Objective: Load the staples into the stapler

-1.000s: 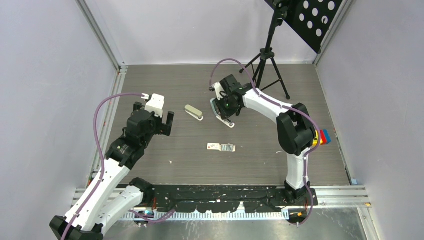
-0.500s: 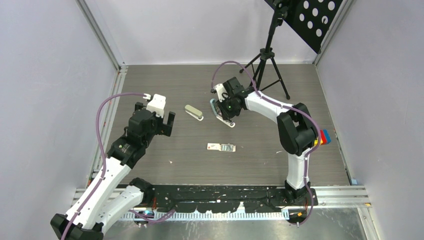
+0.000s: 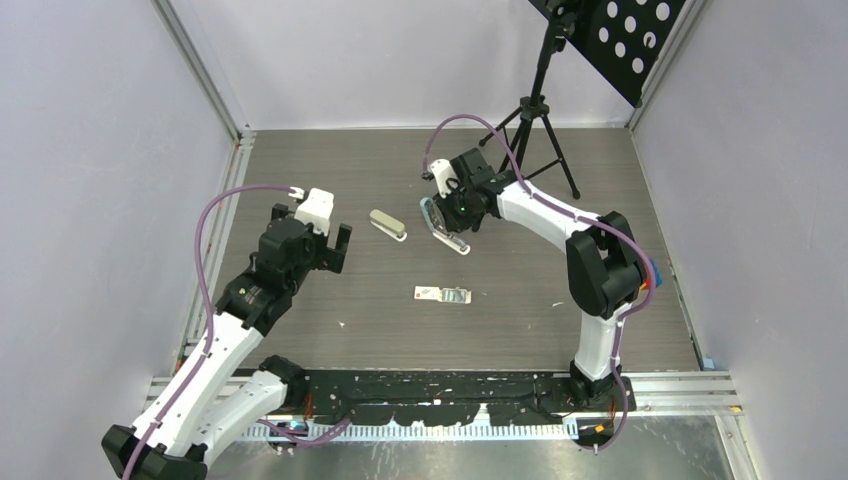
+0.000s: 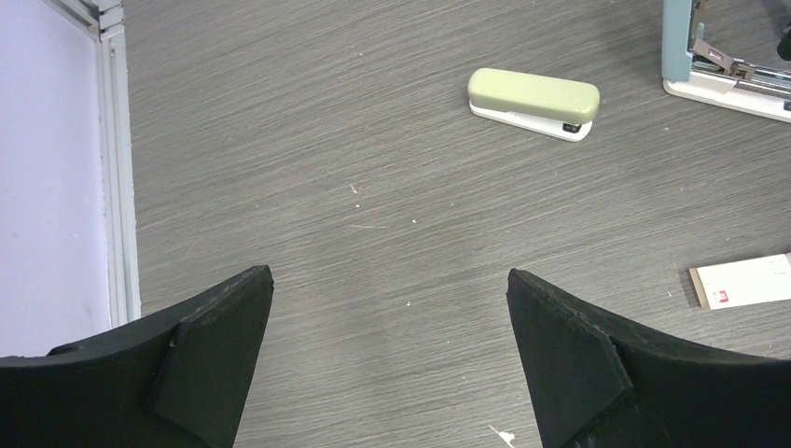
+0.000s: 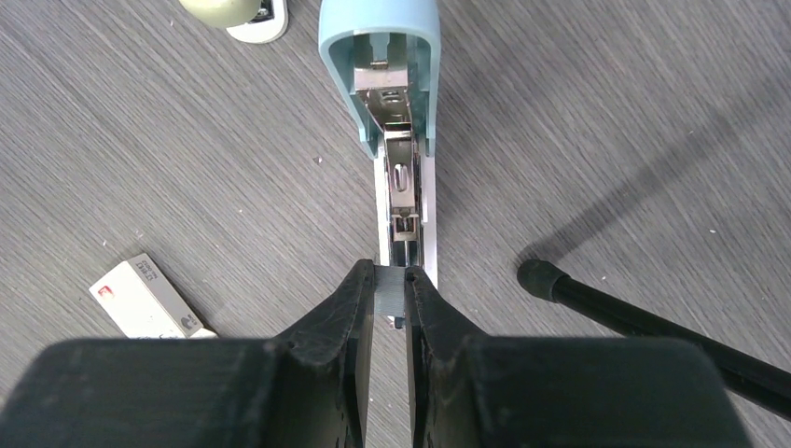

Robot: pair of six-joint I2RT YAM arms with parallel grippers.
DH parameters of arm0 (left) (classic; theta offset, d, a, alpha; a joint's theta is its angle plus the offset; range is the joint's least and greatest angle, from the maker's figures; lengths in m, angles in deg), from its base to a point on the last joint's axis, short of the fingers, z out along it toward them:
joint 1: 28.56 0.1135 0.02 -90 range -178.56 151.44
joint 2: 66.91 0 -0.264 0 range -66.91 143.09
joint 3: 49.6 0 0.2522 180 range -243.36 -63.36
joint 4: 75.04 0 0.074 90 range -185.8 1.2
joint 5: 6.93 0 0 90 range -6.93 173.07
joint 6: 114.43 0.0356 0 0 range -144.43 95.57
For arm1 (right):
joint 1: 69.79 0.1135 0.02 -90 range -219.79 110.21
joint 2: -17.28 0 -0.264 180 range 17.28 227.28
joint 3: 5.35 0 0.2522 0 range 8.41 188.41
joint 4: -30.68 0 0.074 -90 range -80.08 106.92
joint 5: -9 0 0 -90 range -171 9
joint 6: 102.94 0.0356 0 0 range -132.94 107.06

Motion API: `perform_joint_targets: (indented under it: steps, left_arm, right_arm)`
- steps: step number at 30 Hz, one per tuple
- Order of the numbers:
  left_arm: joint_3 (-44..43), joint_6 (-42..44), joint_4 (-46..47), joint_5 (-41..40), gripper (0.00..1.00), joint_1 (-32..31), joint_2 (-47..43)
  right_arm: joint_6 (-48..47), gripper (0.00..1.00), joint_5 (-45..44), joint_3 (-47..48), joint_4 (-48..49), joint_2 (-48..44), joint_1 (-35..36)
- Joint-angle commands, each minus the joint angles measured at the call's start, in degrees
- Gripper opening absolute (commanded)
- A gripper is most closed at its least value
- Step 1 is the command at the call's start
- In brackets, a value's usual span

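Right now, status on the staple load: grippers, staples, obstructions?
Left gripper open, hovering empty. Right gripper shut on staple strip, over the open blue stapler. Tripod leg close beside, not blocking.

Staple box (image 4: pixel 743 282) and blue stapler (image 4: pixel 676 42) partly beyond the frame edge.

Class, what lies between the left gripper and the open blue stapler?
A closed pale green stapler lies between the left gripper and the open blue stapler, shown in the top view.
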Motion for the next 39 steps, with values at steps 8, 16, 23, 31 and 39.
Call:
perform_joint_targets:
  steps: [8, 16, 23, 31, 39]
  left_arm:
    - [0.5, 0.5, 3.2, 1.1, 1.0, 0.2, 0.0]
    - [0.5, 0.6, 3.3, 1.3, 1.0, 0.2, 0.2]
    - [0.6, 0.7, 3.3, 1.4, 0.99, 0.2, 0.3]
    - [0.6, 0.7, 3.3, 1.4, 0.99, 0.2, 0.2]
    - [0.6, 0.7, 3.3, 1.4, 0.99, 0.2, 0.2]
  right_arm:
    - [-3.7, 0.18, 1.0, -1.6, 1.4, -0.4, -0.2]
    - [-5.0, 0.19, 0.9, -2.0, 1.1, 1.0, -0.2]
    - [-5.6, 0.19, 0.1, -1.9, 1.0, 2.0, -0.2]
    - [-5.9, 0.19, -0.3, -1.8, 1.2, 1.8, -0.1]
    - [-6.0, 0.19, -0.1, -1.4, 1.3, 0.8, -0.1]
